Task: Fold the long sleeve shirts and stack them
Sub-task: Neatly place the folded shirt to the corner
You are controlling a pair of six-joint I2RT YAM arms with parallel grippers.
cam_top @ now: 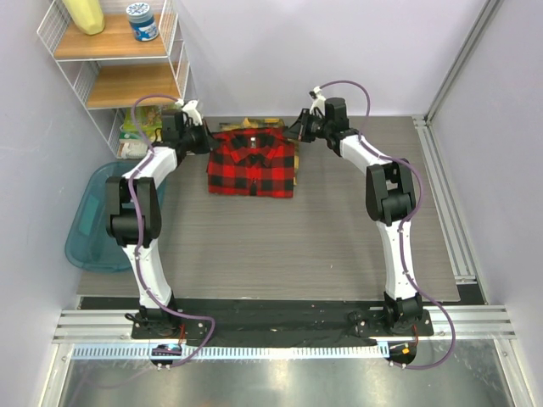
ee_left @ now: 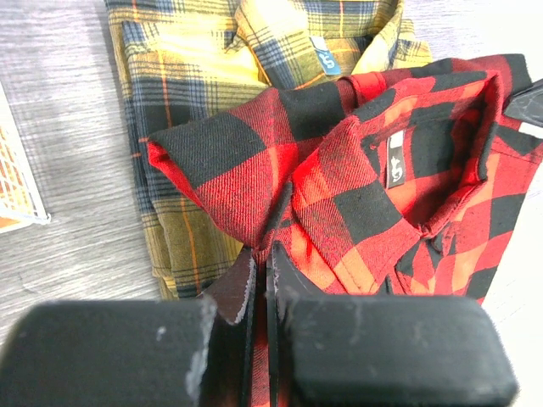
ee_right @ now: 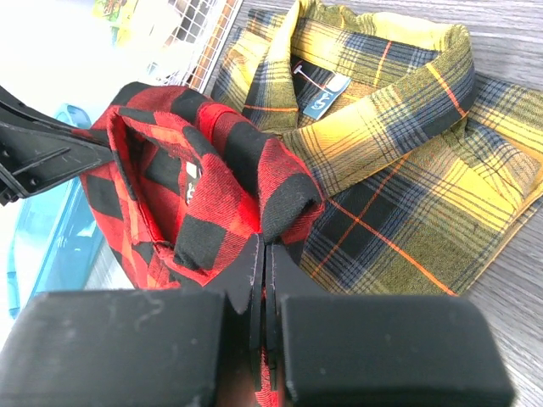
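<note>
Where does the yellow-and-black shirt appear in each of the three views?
Top external: yellow-and-black shirt, a thin strip behind the red shirt.
Left wrist: upper left, under the red shirt.
Right wrist: right half, beside the red shirt.
Shared landmark: the red shirt.

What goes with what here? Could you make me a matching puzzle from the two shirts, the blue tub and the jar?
1 red shirt
2 yellow shirt
3 blue tub
4 jar

A on the top shelf
B partly under the other shirt
C pinched by left gripper and right gripper
D at the table's left edge

Pairs: 1-C, 2-B, 3-D, 4-A
</note>
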